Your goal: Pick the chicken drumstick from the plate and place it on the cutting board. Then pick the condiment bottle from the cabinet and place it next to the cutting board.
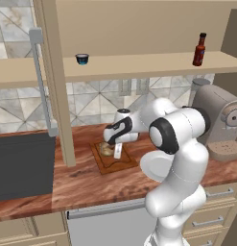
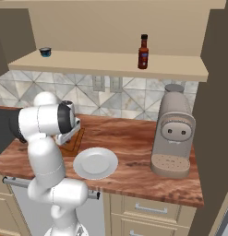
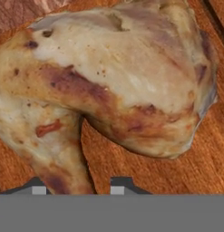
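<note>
While the left base view shows the end effector down low over the cutting board, the hand view is what really gives the details: the chicken drumstick lies on the brown wood of the board, right in front of the two dark finger tips. The tips sit well apart at the bottom of that shot, just beside the tapering end of the drumstick, but honestly I can't tell if they're pinching it or already off it. From the left you can just make out the drumstick as a pale lump on the board, next to the hand. The right base view is better for the plate, sitting bare on the reddish surface beside the board, with the arm covering most of the board. Up on the cabinet shelf the condiment bottle stands upright, well apart from a little blue-rimmed cup. A coffee machine sits off to the right.
</note>
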You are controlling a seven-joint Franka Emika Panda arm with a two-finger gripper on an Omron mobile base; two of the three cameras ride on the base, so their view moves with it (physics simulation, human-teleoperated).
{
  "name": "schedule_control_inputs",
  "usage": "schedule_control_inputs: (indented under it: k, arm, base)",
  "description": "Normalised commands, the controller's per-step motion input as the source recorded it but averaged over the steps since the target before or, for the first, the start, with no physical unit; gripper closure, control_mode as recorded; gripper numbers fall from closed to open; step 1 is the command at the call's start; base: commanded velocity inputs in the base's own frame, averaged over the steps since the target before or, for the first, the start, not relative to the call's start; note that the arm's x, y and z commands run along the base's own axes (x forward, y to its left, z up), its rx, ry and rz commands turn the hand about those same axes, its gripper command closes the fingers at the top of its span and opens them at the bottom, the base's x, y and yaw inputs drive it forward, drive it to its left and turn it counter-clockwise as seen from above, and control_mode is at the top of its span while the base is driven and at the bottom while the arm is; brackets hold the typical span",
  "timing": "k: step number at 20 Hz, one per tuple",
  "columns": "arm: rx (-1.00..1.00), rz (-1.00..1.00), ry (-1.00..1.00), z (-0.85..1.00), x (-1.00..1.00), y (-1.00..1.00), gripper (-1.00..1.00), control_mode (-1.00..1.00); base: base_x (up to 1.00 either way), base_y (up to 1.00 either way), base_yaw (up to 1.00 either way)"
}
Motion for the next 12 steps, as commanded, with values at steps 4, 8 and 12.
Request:
schedule_control_inputs:
  k: [4,8,12]
  arm:
    - [-0.01,0.00,0.00,-0.17,0.04,0.10,-1.00,-1.00]
    - [0.00,0.00,-0.04,0.07,-0.05,0.03,-1.00,-1.00]
    - [0.00,0.00,-0.05,0.33,-0.05,0.00,-1.00,-1.00]
  base:
    - [0.00,0.00,0.00]
    - [0.00,0.00,0.00]
    - [0.00,0.00,0.00]
